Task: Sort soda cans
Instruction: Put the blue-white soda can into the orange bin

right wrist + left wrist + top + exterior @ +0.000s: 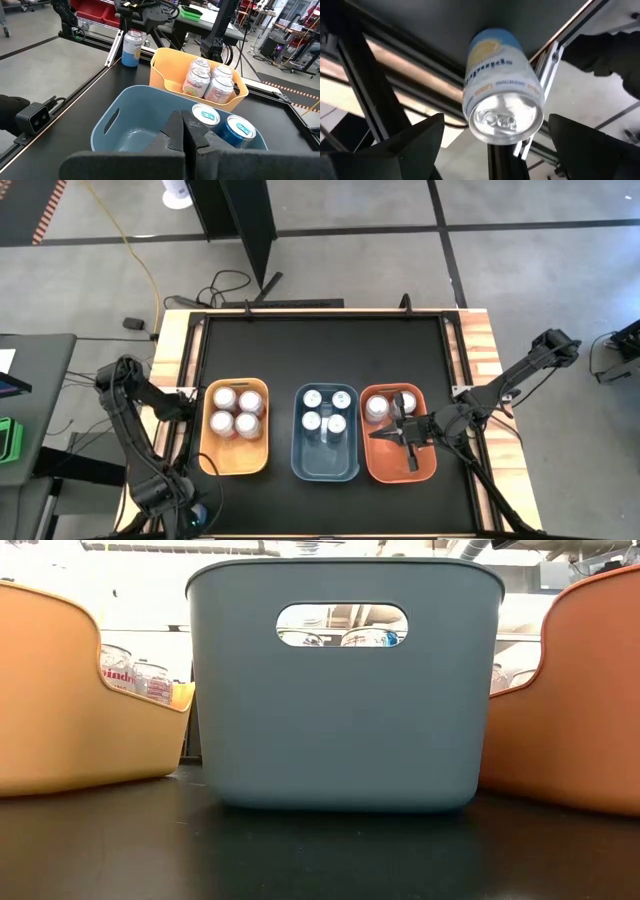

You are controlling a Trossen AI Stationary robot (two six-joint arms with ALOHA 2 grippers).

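A white-and-blue soda can (502,90) stands upright on its base at the table's near left corner, also seen in the right wrist view (131,47). My left gripper (496,120) hangs open above it, pointing down, one finger out to each side and clear of the can; it shows in the high view too (193,513). My right gripper (182,131) is shut and empty, held level over the red-orange bin (420,470). Several cans (236,412) stand in the orange bin (235,460), several (327,412) in the blue bin (326,465), and two (376,408) in the red-orange bin.
The three bins stand in a row across the middle of the black table; in the low view the blue bin (345,710) fills the middle. A metal rail (545,65) runs along the table's left edge beside the can. The table's far quarter (320,350) is bare.
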